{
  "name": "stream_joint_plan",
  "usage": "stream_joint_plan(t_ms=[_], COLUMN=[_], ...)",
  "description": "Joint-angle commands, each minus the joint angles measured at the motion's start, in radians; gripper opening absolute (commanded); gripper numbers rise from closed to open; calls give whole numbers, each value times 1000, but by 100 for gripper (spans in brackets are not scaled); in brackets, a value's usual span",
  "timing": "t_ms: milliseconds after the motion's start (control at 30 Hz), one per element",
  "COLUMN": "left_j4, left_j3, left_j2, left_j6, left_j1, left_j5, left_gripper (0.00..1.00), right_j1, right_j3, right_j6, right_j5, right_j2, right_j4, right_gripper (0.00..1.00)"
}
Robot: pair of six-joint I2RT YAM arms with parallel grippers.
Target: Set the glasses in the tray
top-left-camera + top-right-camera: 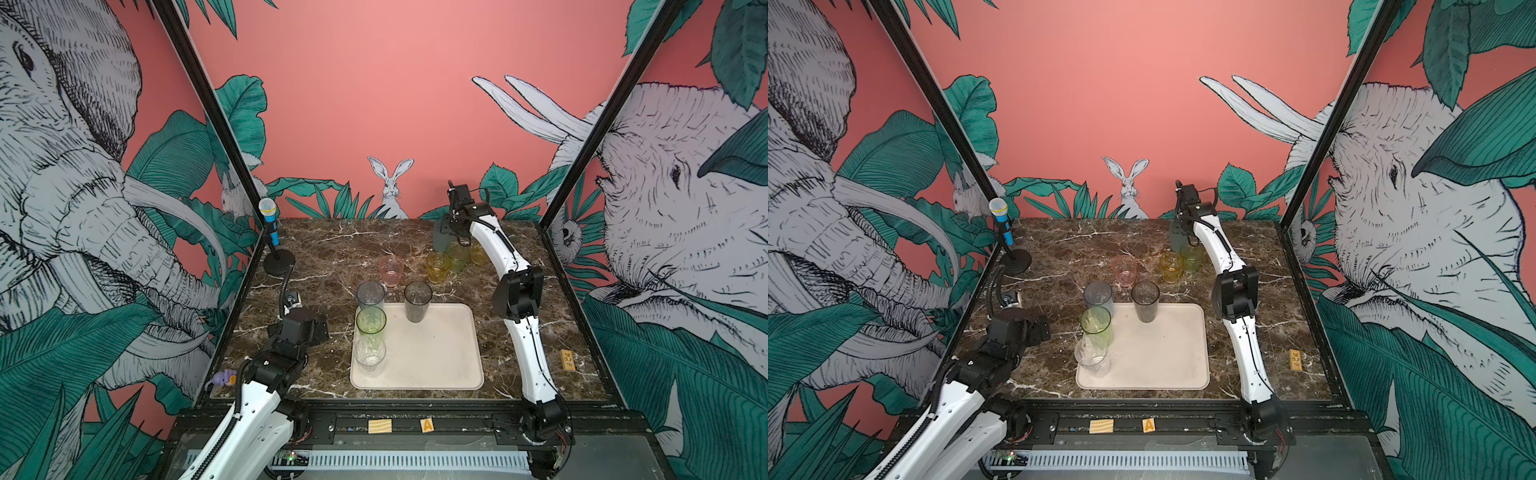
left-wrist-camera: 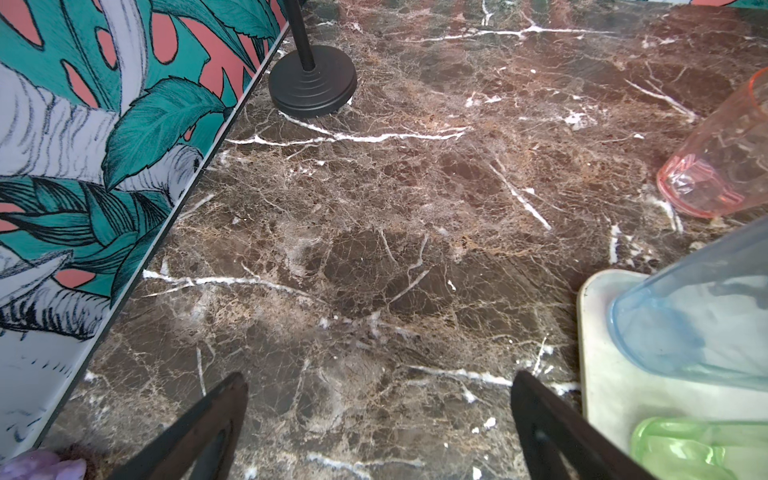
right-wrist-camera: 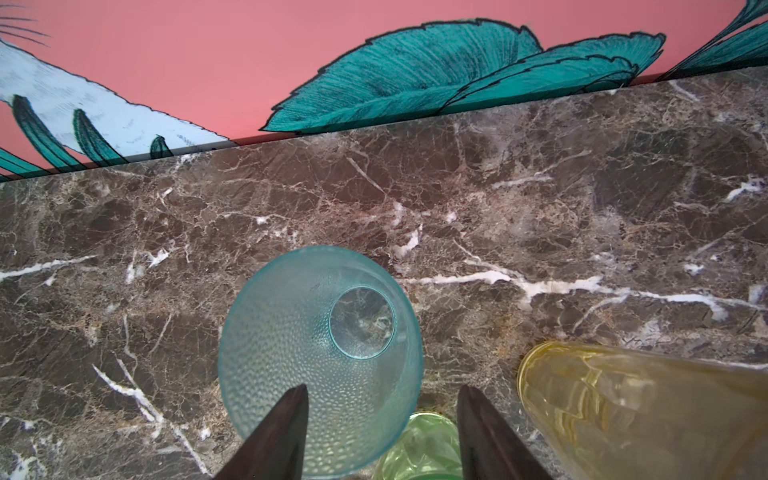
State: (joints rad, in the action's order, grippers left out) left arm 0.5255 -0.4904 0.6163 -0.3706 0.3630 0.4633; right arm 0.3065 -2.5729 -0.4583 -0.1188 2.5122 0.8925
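The cream tray (image 1: 440, 353) lies mid-table. On its left side stand a grey-blue glass (image 1: 370, 296), a green glass (image 1: 371, 322) and a clear glass (image 1: 370, 354); a smoky dark glass (image 1: 418, 303) stands at its far edge. A pink glass (image 1: 391, 271), a yellow glass (image 1: 438, 267), a short green glass (image 1: 457, 257) and an amber glass (image 1: 478, 253) stand on the marble behind. My right gripper (image 3: 384, 388) is open over the teal glass (image 3: 291, 340), one finger above its mouth, the other outside the rim. My left gripper (image 2: 378, 386) is open over bare marble left of the tray.
A microphone on a black round stand (image 1: 279, 262) is at the far left. A wooden block (image 1: 567, 360) lies at the right edge and a purple toy (image 1: 222, 378) at the front left. Printed walls close three sides.
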Motion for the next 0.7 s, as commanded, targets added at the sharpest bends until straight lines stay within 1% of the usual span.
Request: stream_joint_plan(t_ms=[0,467,667], left_j4=[0,-2,-1], left_j3=[-25,-27,-27], left_j2=[0,4,3], left_j6=[-13,-11,-11], left_j1=[-4,-3,-3], left_j5=[-1,-3,-2], left_gripper=[100,100,100], right_j1=[-5,-8,-11], right_j3=[-4,-3,-1], right_j6=[-11,-15,-17], right_j5=[-11,-4,5], right_j2=[12,32,40], right_j4=[-19,-26,-28], right_gripper=[59,57,52])
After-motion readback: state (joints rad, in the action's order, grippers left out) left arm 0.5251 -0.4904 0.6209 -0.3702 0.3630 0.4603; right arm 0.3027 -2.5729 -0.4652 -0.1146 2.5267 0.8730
